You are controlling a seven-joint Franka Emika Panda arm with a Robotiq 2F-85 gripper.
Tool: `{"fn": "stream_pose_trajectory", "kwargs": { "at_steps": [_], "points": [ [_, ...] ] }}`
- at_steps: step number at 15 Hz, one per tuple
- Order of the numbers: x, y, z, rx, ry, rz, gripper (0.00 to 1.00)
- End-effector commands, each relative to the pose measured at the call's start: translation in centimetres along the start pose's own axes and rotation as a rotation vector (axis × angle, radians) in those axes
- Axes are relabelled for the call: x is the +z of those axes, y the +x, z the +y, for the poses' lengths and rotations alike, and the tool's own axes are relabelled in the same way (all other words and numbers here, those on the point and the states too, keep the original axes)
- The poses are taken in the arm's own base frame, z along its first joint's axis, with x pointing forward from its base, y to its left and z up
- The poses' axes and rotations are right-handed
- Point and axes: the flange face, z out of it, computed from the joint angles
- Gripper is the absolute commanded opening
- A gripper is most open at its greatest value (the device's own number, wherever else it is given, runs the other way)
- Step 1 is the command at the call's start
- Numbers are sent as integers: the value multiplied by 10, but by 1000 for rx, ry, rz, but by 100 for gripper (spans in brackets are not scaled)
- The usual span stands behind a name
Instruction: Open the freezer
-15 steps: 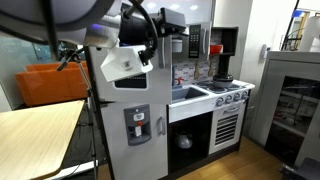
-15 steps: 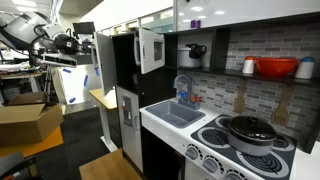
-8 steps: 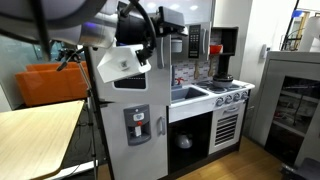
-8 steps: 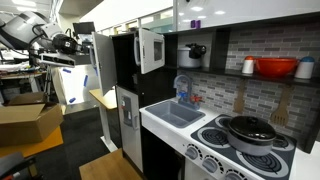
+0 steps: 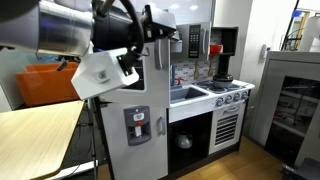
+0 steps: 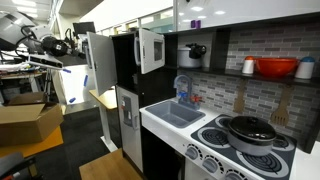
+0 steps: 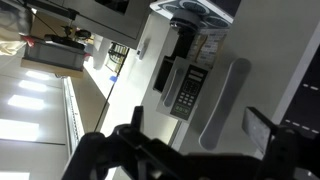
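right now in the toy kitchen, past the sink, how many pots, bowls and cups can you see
dark pots: 2, the upper one and the lidded one
red bowl: 1
pale cups: 2, one beside the bowl and one at the picture's edge
total: 5

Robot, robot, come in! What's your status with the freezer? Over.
Pincer open, empty. Freezer door stands open, inside dark. Nothing seen in the way. Over.

freezer (image 6: pixel 123 60) | upper compartment of toy fridge | light-grey door (image 6: pixel 97 62) swung open | dark interior exposed
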Motion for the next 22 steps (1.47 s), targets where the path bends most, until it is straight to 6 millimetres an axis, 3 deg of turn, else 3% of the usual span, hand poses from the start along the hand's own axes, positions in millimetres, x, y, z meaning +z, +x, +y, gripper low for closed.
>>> {"fn": "stream_pose_trajectory", "kwargs": {
  "at_steps": [1,6,9,12,16,22],
  "points": [
    [-12,8,-5,-45,39,-53,100],
    [-53,52,-1,-198,249,-152,100],
    [-75,89,14,-291,344,-213,100],
    [-84,128,30,-362,386,-278,100],
    [-65,179,40,-398,392,-365,100],
    [-4,243,49,-308,344,-490,100]
  ]
}}
